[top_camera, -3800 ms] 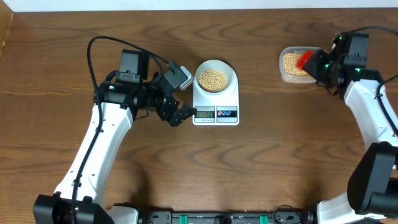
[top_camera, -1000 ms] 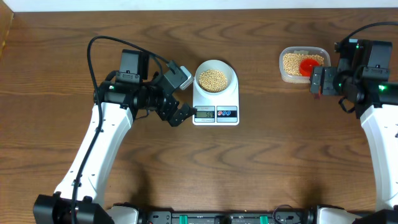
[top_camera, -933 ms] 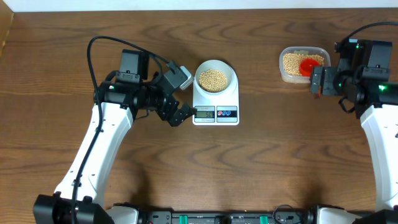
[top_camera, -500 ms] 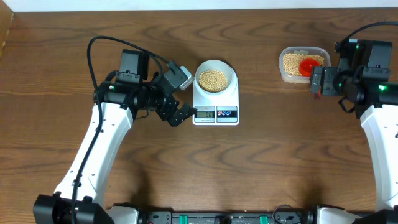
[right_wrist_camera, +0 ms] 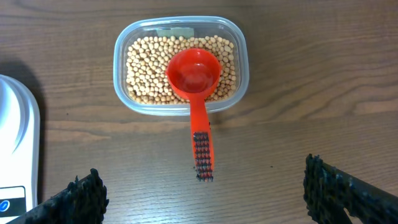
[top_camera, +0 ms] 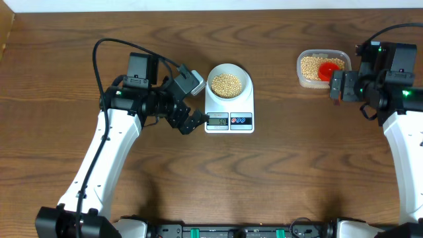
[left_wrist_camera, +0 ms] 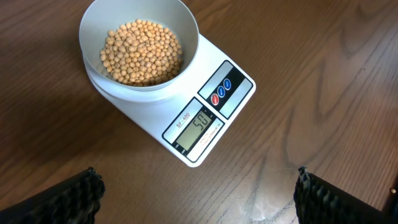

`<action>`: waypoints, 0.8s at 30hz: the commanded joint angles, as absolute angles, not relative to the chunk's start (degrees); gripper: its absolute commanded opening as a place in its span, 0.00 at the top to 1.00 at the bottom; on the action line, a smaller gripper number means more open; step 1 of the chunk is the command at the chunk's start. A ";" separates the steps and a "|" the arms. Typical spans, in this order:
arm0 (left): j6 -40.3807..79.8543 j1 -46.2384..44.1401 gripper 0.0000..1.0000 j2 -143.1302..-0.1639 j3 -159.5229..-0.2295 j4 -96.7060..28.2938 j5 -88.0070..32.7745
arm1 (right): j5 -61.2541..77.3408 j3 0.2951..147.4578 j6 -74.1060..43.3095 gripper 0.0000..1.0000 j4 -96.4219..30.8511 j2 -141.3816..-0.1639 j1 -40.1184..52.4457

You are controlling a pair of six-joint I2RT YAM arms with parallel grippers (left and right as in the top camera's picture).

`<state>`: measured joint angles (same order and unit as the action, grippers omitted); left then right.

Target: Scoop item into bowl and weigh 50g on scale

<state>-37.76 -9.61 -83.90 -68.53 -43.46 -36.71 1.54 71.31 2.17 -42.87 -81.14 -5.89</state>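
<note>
Beans sat in the bowl on the scale, whose display seemed to read fifty; I judged the weighing done. My left gripper hung jaws apart beside the scale, my right gripper likewise well right of it, by the scoop lying in the container.

Small white bowl sits upright on the flat white scale, toward its back end, tan-yellow beans piled loose inside.

wide open table between scale and container. left gripper crowds scale's left side; scoop handle juts off container's front side, toward right gripper.
</note>
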 commanded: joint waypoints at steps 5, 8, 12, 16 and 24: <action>-38.57 -9.74 0.00 -83.90 -68.03 -43.57 -36.45 | 1.65 72.29 3.05 0.01 -43.11 -80.71 -5.91; -38.57 -9.74 0.00 -83.90 -68.03 -43.59 -36.45 | 1.65 72.29 3.05 0.01 -43.11 -80.71 -5.91; -38.57 -9.74 0.00 -83.90 -68.03 -43.59 -36.45 | 1.65 72.29 3.05 0.01 -43.11 -80.71 -5.91; -38.57 -9.74 0.00 -83.90 -68.03 -43.59 -36.42 | 1.65 72.29 3.05 0.01 -43.11 -80.71 -5.91; -38.57 -9.56 0.00 -83.79 -68.03 -43.66 -31.51 | 1.65 72.29 3.05 0.01 -43.11 -80.71 -5.91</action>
